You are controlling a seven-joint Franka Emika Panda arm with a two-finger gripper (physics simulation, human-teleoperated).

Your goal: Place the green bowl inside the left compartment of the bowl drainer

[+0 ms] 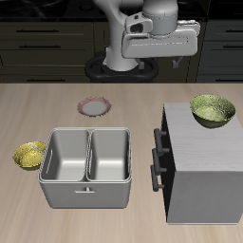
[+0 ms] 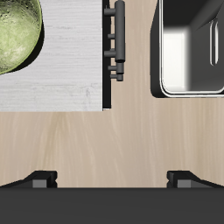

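The green bowl (image 1: pixel 213 110) (image 2: pixel 12 35) sits upright on top of the grey cabinet (image 1: pixel 204 157) (image 2: pixel 61 74), near its back corner. The bowl drainer (image 1: pixel 87 167) stands beside the cabinet with both wells empty; one of its wells (image 2: pixel 191 48) shows in the wrist view. Its left compartment (image 1: pixel 68 155) is the well farther from the cabinet. My gripper (image 2: pixel 112 178) (image 1: pixel 163 47) hangs open high above the back of the table, holding nothing and well apart from the bowl. Only the dark fingertips (image 2: pixel 39 178) show in the wrist view.
A smaller, yellower bowl (image 1: pixel 29 154) rests on the table beside the drainer, on the side away from the cabinet. A small round plate (image 1: pixel 93 106) lies behind the drainer. Black handles (image 1: pixel 158 157) (image 2: pixel 115 39) stick out from the cabinet toward the drainer.
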